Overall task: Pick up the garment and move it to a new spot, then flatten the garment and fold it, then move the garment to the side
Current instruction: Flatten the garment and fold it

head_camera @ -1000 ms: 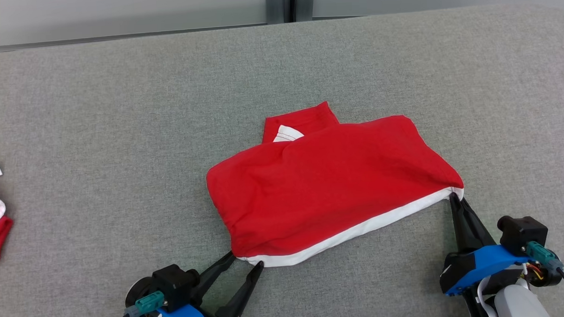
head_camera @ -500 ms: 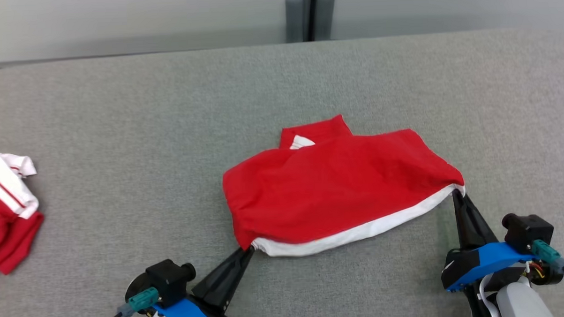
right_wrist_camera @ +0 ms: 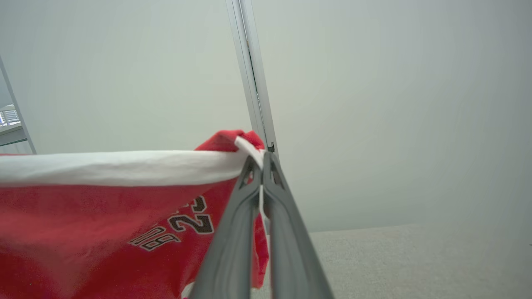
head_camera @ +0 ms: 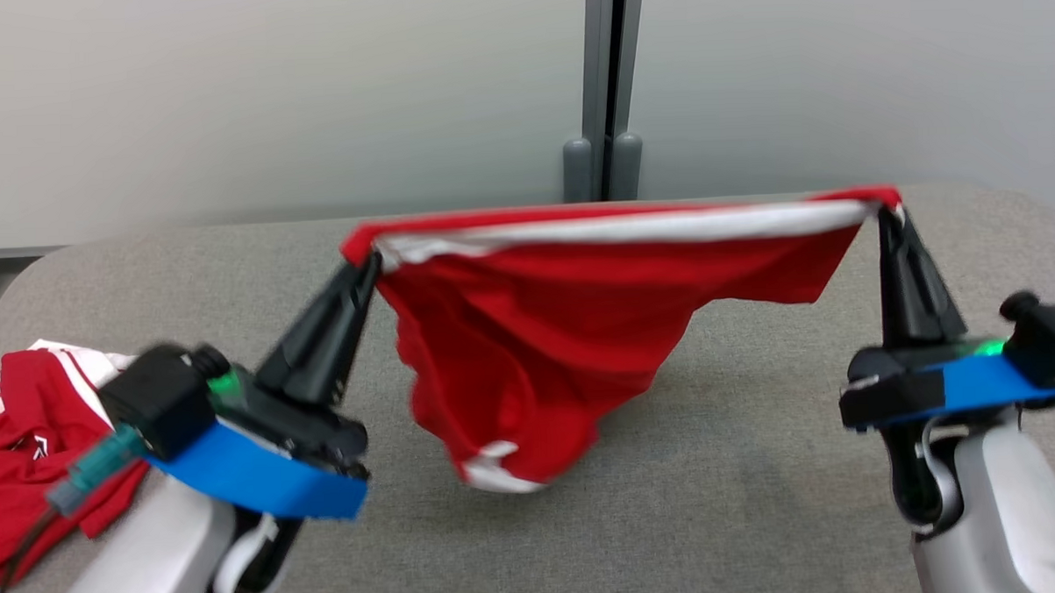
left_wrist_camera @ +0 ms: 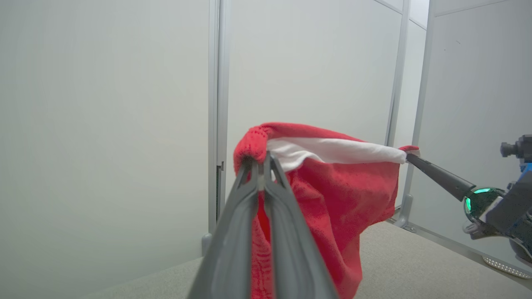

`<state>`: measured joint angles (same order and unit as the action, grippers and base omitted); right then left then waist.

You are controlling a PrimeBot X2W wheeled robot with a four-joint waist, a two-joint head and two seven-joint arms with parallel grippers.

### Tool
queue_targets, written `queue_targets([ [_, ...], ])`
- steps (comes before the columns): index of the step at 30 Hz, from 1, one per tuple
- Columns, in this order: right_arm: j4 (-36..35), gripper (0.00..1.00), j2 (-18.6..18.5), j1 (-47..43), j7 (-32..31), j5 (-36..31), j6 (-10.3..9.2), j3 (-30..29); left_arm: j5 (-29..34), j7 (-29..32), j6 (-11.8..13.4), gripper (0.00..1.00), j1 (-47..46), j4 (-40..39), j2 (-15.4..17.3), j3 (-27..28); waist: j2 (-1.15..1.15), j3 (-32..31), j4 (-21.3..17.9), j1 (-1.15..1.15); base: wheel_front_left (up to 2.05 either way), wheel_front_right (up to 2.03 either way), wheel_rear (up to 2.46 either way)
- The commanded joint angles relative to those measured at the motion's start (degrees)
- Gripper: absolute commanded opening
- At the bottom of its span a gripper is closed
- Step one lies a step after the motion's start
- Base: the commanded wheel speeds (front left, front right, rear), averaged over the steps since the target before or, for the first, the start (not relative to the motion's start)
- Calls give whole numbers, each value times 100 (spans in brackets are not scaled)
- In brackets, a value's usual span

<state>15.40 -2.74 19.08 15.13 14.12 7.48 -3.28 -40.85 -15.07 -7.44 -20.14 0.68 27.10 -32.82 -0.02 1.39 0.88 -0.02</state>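
Garment (head_camera: 564, 330), red with a white hem, hangs above the grey tabletop (head_camera: 762, 481) before pale wall panels (head_camera: 266, 95). The left gripper (head_camera: 370, 265) has its fingers clenched on the left hem corner, the right gripper (head_camera: 884, 214) on the right corner. Another red cloth (head_camera: 24, 454) is cut off at far left.

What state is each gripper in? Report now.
Left gripper: closed on the red garment's white-trimmed edge.
Right gripper: closed on the same edge, opposite end.
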Motion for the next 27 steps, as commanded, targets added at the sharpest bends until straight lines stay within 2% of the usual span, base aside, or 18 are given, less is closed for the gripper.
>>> queue_targets([
  [1,-106,0,-27,208,4,-1,3,-5,25,-15,-9,0,-242,-28,81,82,2,-63,-31,2,0,0,0],
  [7,-250,0,-30,974,3,-290,2,59,-105,-14,-9,0,-1105,150,414,103,2,164,-65,2,0,0,0],
  [12,62,0,-27,1816,4,-708,2,76,-238,-14,-8,0,-1862,511,630,-6,2,730,-125,2,0,0,0],
  [17,495,0,-40,2972,4,-835,0,-64,-275,-15,-7,0,-2722,1018,820,32,2,1407,-290,2,0,0,0],
  [23,452,0,-43,4047,4,-1142,-5,-587,-290,-15,4,0,-3573,926,786,352,2,1818,-384,2,0,0,0],
  [27,412,0,-45,3998,3,-1124,-4,-584,-470,-15,4,0,-3440,877,674,280,2,1796,-396,2,0,0,0],
])
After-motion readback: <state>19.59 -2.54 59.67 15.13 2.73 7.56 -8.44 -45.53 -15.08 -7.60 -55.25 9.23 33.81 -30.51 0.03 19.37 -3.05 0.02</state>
